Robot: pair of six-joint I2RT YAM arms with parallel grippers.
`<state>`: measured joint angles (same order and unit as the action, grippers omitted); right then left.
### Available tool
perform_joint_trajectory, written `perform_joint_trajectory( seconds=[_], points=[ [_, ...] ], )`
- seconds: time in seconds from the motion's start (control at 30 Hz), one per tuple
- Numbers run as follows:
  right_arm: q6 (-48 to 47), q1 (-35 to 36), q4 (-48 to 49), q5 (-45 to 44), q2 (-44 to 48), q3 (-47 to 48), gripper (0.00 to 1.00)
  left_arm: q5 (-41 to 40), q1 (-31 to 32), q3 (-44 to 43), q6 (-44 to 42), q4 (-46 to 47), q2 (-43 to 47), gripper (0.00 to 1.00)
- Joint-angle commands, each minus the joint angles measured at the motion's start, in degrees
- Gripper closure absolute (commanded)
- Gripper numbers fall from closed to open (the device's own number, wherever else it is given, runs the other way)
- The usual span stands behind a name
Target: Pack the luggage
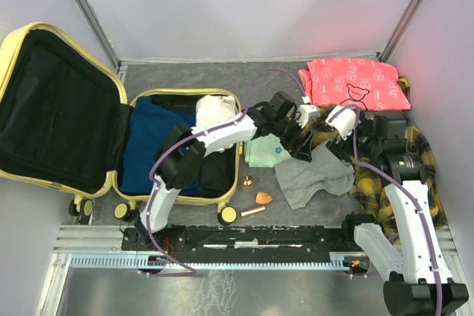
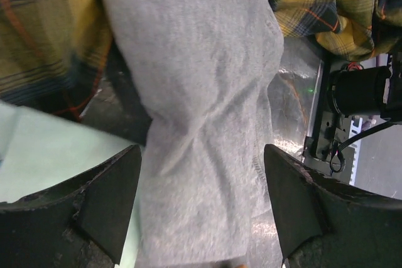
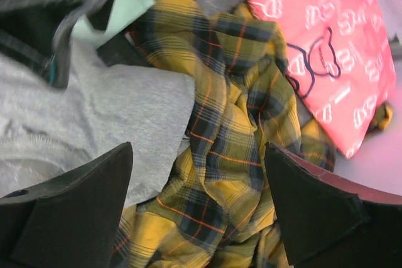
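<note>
One luggage point(image 1: 59, 109) lies open at 9 o'clock on the bench point(image 1: 296, 216), a blue garment point(image 1: 148, 146) inside. Toward 3 o'clock, the left tool point(image 2: 201, 174) gapes wide and empty over a grey cloth point(image 2: 201, 80); the right tool point(image 3: 198, 161), equally wide, hovers empty above a plaid shirt point(image 3: 232, 130).

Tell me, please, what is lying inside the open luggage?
The luggage holds a dark blue garment, a cream bundle at its far end and a black item nearer. The left arm crosses above part of it; anything beneath those clothes is hidden.
</note>
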<state>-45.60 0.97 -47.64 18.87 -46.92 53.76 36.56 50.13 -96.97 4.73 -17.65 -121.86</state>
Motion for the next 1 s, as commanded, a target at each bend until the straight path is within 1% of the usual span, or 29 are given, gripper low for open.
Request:
perform_joint_trajectory(
  seconds=[0.0, 0.1, 0.2, 0.3, 0.43, 0.5, 0.57, 0.67, 0.7, 0.77, 0.8, 0.97],
  points=[
    [20.9, -0.4, 9.7, -10.4, 0.6, 0.1, 0.07, 2.6, 1.7, -5.1, -2.0, 0.6, -3.1, 0.17],
    [27.3, -0.5, 12.5, -13.8, 0.0, 1.1, 0.05, 1.3, 2.5, -7.7, -1.9, 0.7, -6.4, 0.17],
    [32.1, -0.5, 13.6, -14.2, -1.2, 3.4, 0.05, 0.9, 3.0, -11.0, -1.9, 0.4, -9.4, 0.18],
    [34.7, -0.5, 15.1, -15.4, -1.5, 4.7, 0.05, 1.0, 4.0, -12.7, -2.4, 0.1, -10.8, 0.23],
    [35.3, -0.8, 16.6, -19.7, -1.6, 5.9, 0.04, -0.2, 5.8, -12.8, -3.2, 0.0, -13.8, 0.31],
    [35.8, -0.9, 17.3, -21.1, -1.4, 6.5, 0.03, -1.2, 6.0, -12.8, -2.7, 0.0, -14.4, 0.39],
    [36.6, -0.9, 17.7, -22.3, -1.2, 7.4, 0.03, -2.0, 6.0, -12.7, -2.0, 0.0, -14.6, 0.51],
    [38.3, -0.9, 18.3, -24.8, -1.6, 8.4, 0.01, -2.1, 6.0, -12.0, -0.7, 0.8, -12.1, 0.74],
    [38.7, -1.0, 18.6, -25.4, -1.7, 8.7, 0.01, -2.2, 6.0, -11.7, 0.2, 1.3, -10.7, 0.84],
    [39.7, -1.0, 18.9, -26.4, -1.9, 9.2, 0.00, -2.2, 5.9, -10.5, 2.3, 3.2, -6.6, 0.94],
    [40.2, -1.0, 19.0, -26.7, -2.0, 9.3, 0.00, -2.3, 6.0, -9.9, 3.3, 4.2, -4.8, 0.97],
    [42.0, -1.0, 20.1, -27.4, -2.0, 9.4, 0.00, -4.2, 5.8, -9.1, 6.4, 5.0, 2.7, 0.97]
  ],
)
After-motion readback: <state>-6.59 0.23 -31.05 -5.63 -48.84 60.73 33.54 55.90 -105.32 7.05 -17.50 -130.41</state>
